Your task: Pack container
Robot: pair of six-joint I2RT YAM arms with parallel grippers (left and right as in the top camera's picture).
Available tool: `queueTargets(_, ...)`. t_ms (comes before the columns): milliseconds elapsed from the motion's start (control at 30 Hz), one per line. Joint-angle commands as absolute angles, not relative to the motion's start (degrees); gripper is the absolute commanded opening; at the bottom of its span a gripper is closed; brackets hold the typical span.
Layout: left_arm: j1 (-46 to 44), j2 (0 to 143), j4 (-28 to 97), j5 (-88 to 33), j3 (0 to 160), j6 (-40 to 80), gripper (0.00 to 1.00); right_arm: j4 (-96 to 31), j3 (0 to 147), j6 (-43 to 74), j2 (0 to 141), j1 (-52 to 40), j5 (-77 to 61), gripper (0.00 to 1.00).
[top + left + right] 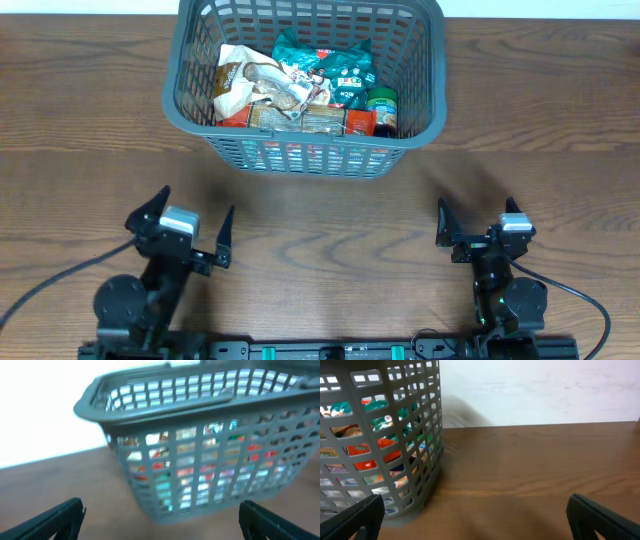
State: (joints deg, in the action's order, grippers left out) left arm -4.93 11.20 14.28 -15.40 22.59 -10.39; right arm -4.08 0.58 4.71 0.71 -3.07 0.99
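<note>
The container (190, 100), a large dark grey slotted basket, stands at the far middle of the table. It holds several snack packets, among them a beige bag (240, 80) and teal bags (335, 65), and a small jar (381, 105). It also shows in the left wrist view (200, 410) and the right wrist view (427, 435). My left gripper (192, 232) is open and empty at the near left, well short of the basket. My right gripper (477, 222) is open and empty at the near right.
The brown wooden table (330, 215) runs between the grippers and the basket. A pale wall (545, 390) lies behind the table's far edge. Cables trail from both grippers out to the sides.
</note>
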Motion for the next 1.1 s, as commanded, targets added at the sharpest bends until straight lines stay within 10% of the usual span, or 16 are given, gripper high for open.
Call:
queueTargets(0,-5.93,7.27,8.62,-12.99,15.97,-7.49,0.98,-4.23,0.3,4.01,0.34,-2.61,0.6,0.99)
queueTargets(1067,-5.98,0.23,3.36,-8.93,0.23,-6.76,0.98,-4.23,0.3,4.01,0.34,-2.61,0.62,0.99)
